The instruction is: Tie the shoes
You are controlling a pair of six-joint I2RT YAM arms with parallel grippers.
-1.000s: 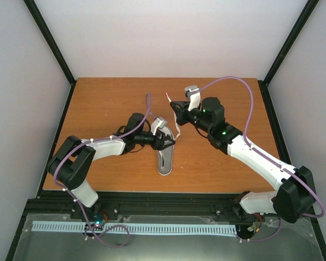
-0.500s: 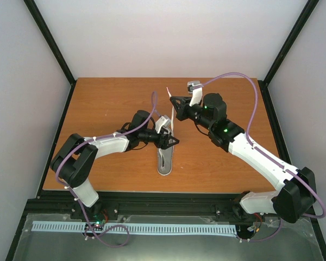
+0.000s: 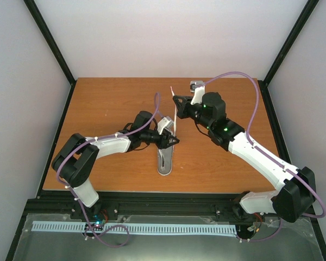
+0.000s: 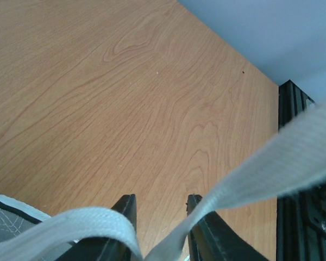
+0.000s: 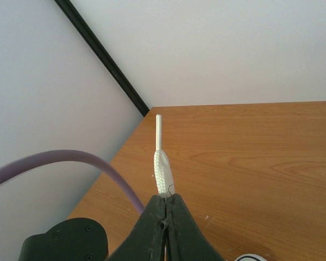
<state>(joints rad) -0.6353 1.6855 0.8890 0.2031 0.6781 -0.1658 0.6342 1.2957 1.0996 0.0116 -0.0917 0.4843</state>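
Note:
The grey sneaker lies mid-table, its length running from the near edge to the back. My right gripper hovers above and behind it, shut on the end of a white lace. The plastic tip sticks out past the closed fingertips, and the lace hangs down toward the shoe. My left gripper is at the shoe's right side, open. In the left wrist view the lace crosses in front of the spread fingers. A corner of the shoe shows at lower left.
The wooden table is ringed by a black frame and white walls. A purple cable arcs past my right wrist. The black frame post lies past the table edge in the left wrist view.
My right gripper has carried the lace end slightly toward the back, pulling it more upright. My left gripper has shifted slightly right beside the shoe.

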